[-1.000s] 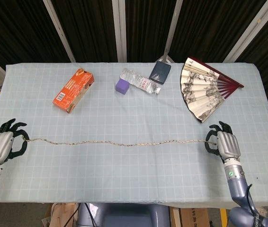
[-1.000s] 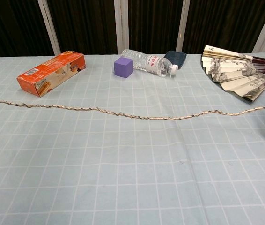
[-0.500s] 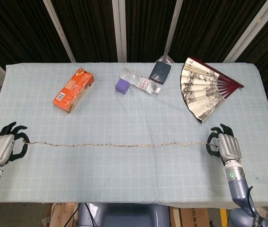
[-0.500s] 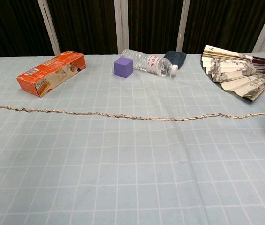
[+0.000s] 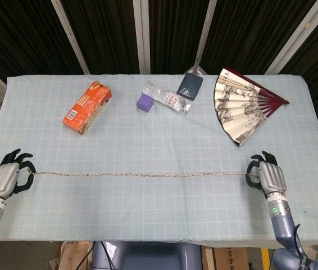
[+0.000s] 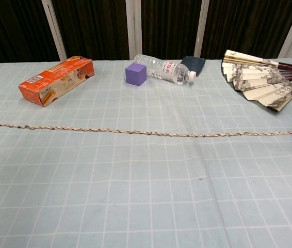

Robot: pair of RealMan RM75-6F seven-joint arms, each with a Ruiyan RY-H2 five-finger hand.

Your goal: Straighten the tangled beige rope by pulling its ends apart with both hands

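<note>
Left hand (image 5: 4, 179): near left of the table; we see its fingers curled around the left end of the beige rope (image 5: 142, 175) and holding it.
Right hand (image 5: 267, 175): near right, fingers closed on the rope's right end; only a dark sliver of it shows at the chest view's right edge.
Rope position: is held above the near half of the checked tablecloth (image 5: 164, 214), running almost dead straight from one hand to the other, well apart from the objects at the far side.
Rope handling: we judge it light, soft and limp, a thin braid with no stiffness of its own; it should follow tension only and sag once slack.
Where to hold: at the very ends, as now; a mid-span hold would leave loose tails.
Slip risk: the braided texture probably gives fair friction, but so thin a cord could slide through loosely curled fingers.
Task state: no tangle visible to us; looks essentially done.
</note>
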